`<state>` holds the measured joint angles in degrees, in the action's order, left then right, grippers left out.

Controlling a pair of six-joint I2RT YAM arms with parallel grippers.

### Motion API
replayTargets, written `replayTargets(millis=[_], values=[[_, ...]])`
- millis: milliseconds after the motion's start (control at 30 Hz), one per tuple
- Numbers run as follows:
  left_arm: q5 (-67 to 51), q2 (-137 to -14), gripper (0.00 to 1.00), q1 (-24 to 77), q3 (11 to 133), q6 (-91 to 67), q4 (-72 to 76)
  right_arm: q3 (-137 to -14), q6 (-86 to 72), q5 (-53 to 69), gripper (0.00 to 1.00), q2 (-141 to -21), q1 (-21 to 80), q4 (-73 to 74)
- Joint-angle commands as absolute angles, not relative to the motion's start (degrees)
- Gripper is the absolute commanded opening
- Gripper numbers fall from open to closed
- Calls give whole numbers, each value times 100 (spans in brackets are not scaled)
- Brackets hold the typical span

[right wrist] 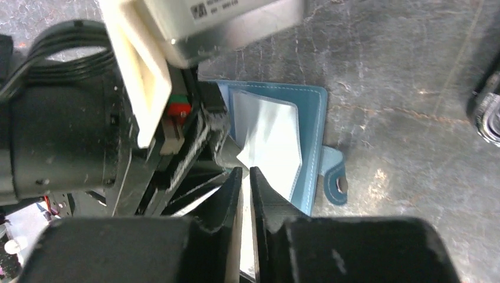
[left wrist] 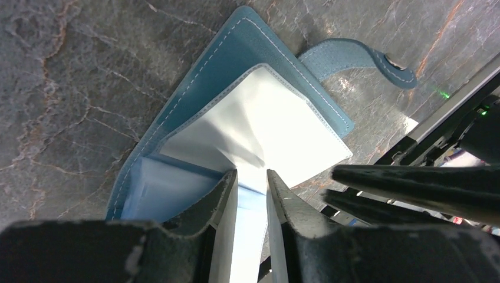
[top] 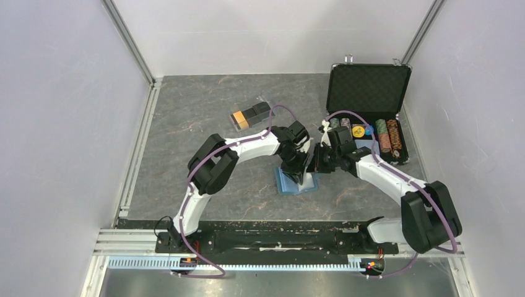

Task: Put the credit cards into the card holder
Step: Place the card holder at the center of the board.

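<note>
Left gripper (left wrist: 252, 175): I clamp a white sleeve (left wrist: 265, 118) of the holder (left wrist: 236, 53).
Right gripper (right wrist: 246, 172): my fingers are almost together, just beside the left gripper. A pale strip (right wrist: 246, 236) sits between them, possibly a card seen edge-on.
Holder: open on the table (top: 186, 124) between my arms, tab (left wrist: 354, 56) folded outward.
Cards (top: 247, 117): orange and black, well apart from the holder, on the far side.

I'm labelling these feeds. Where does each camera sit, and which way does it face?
Top external: above, behind the bases, looking down at the table; both arms show.
Left wrist: on the left arm, looking down at the open card holder; left fingers show.
Right wrist: on the right arm, facing the card holder; right fingers and the left arm show.
Shared: the card holder.
</note>
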<state>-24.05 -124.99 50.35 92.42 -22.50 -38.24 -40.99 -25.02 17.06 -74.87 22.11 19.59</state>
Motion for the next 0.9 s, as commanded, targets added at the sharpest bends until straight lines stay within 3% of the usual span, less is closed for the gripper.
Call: replayTargets(millis=[0, 33, 467, 667, 867], values=[[-2121, -12500, 34, 5080, 9115, -1762, -4271, -4243, -2401, 2014, 4, -7876, 2188, 1473], [-2112, -12452, 35, 5080, 9106, -1758, -4265, -4209, -2372, 1986, 0, -7971, 2184, 1443], [-1862, -11607, 48, 5049, 8750, -1752, -4279, -3801, -2116, 1756, 0, -8678, 2188, 1467], [-1882, -11294, 47, 4960, 8583, -1824, -4257, -3824, -2128, 1856, 0, -8837, 2188, 1470], [-1270, -11419, 38, 4939, 8452, -1680, -4590, -3910, -2093, 1920, 0, -8847, 2186, 1563]])
